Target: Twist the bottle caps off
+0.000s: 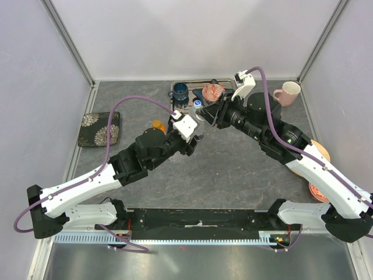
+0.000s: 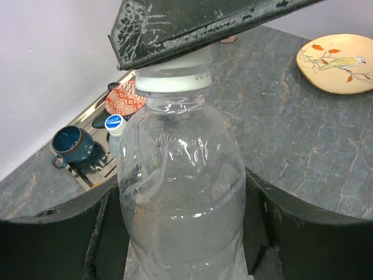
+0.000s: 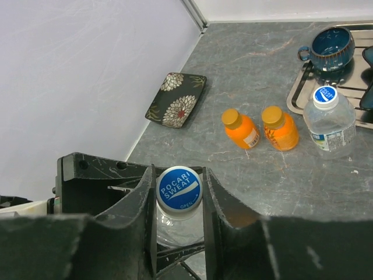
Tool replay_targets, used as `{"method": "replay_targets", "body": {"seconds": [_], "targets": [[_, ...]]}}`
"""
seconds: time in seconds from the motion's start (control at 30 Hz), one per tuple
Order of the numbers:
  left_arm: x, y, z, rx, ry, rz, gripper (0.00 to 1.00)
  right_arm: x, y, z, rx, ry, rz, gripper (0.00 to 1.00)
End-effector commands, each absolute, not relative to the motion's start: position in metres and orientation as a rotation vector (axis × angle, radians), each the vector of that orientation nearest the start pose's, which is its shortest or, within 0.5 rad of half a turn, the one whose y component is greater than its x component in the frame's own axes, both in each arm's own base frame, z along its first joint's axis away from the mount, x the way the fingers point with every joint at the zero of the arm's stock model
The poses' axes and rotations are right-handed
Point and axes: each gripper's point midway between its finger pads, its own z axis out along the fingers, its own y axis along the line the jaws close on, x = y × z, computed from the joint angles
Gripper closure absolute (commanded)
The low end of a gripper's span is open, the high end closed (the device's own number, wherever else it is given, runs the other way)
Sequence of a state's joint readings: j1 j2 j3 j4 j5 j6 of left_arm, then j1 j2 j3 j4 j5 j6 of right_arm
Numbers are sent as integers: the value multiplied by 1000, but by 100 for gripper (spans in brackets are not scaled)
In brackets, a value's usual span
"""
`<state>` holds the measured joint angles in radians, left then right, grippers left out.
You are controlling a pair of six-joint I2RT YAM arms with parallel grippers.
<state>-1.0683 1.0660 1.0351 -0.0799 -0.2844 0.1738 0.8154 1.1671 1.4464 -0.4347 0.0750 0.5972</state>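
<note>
Right gripper [image 3: 178, 201] pinching blue cap [image 3: 179, 186], left gripper [image 2: 183, 248] clamped around clear bottle [image 2: 180, 175], above grey desk [image 2: 303, 134].

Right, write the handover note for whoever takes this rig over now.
Left end effector: shut on the body of the clear bottle, near the table's middle.
Right end effector: shut on that bottle's blue cap, which sits on the neck.
Elsewhere: two orange bottles stand side by side, both capped. The labelled water bottle stands by the edge of the tray, also capped.
Done: no cap is off yet.
Left: twist off the held cap, then the other three.
</note>
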Motion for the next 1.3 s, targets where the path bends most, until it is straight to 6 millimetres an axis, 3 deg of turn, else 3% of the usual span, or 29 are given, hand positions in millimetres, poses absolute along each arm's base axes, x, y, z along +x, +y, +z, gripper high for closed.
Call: {"method": "replay_targets", "body": {"seconds": [0.0, 0.03, 0.1, 0.23, 0.37, 0.47, 0.6, 0.8, 1.0, 1.27], "targets": [[228, -297, 352, 768, 1419, -442, 65, 252, 285, 408, -149, 1811, 974, 81], [226, -298, 353, 773, 1414, -453, 65, 251, 286, 407, -155, 1813, 977, 93], [223, -298, 355, 778, 1404, -466, 65, 245, 293, 408, -216, 1807, 1013, 100], [221, -296, 357, 778, 1396, -475, 64, 239, 293, 408, -275, 1792, 1018, 100], [209, -297, 367, 798, 1359, -546, 62, 229, 289, 420, -351, 1738, 1022, 100], [186, -304, 381, 876, 1291, -686, 60, 209, 295, 437, -502, 1673, 1081, 100], [137, -316, 393, 1075, 1218, -1031, 59, 183, 299, 453, -695, 1580, 1139, 100], [93, -307, 408, 1265, 1137, -1451, 60, 129, 297, 470, -995, 1374, 1269, 100], [77, -300, 413, 1378, 1069, -1670, 60, 92, 289, 473, -1160, 1224, 1351, 100], [73, -298, 414, 1433, 1027, -1781, 60, 48, 277, 483, -1295, 1005, 1495, 100]]}}
